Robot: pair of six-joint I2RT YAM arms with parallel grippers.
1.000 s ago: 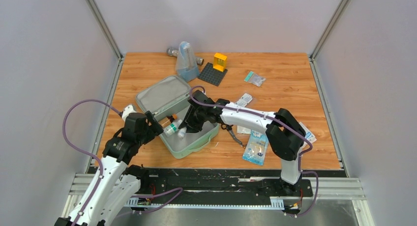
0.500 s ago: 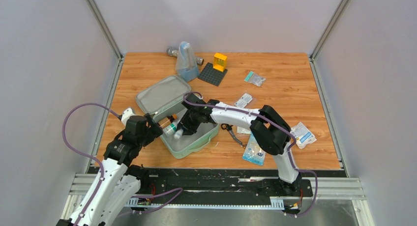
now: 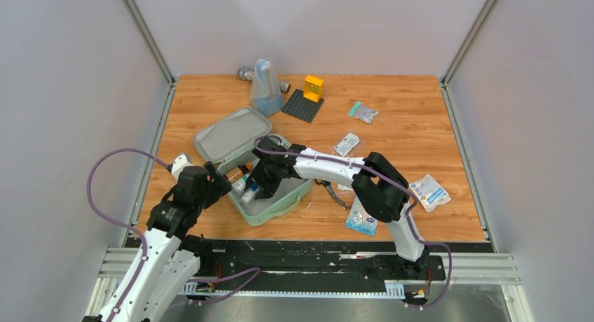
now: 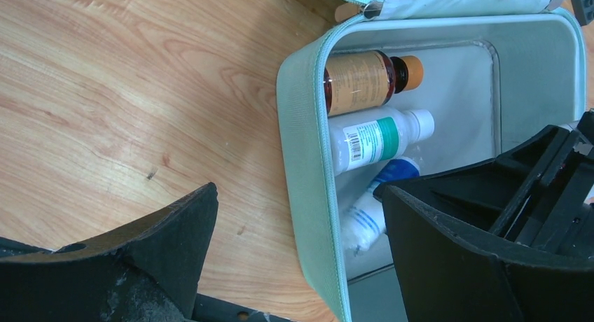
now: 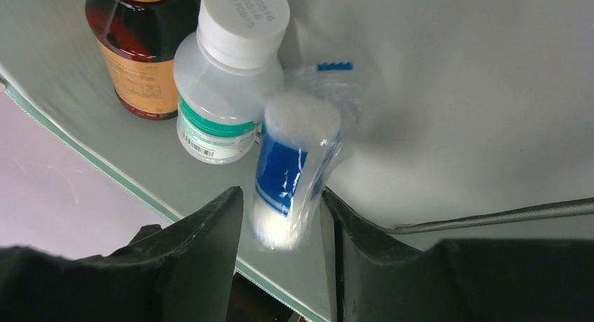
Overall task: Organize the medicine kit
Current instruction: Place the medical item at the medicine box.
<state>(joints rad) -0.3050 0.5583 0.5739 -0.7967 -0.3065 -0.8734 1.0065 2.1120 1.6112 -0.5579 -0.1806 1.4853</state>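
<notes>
1. The right gripper (image 5: 280, 227) reaches into the medicine kit (image 3: 281, 208). Its jaws flank a bagged white roll (image 5: 294, 161); I cannot tell whether they pinch it.
2. The roll lies beside a white bottle (image 5: 224, 91) and an amber bottle (image 5: 140, 56).
3. The left gripper (image 4: 298, 196) is spread wide and empty, straddling the kit's wall.
4. The kit lies open near the bench's (image 3: 420, 126) left edge.

The pale mint inside of the medicine kit (image 5: 455, 105) fills most of the frame. In its upper left an amber bottle (image 5: 140, 63) and a clear bottle (image 5: 224, 98) with a white cap and green-banded label lie side by side, touching. Just right of them, at lower centre, a plastic-wrapped white roll (image 5: 291, 168) with a blue label sits between the right gripper's (image 5: 280, 194) dark fingers, its lower end blurred; whether they press it is unclear.
</notes>
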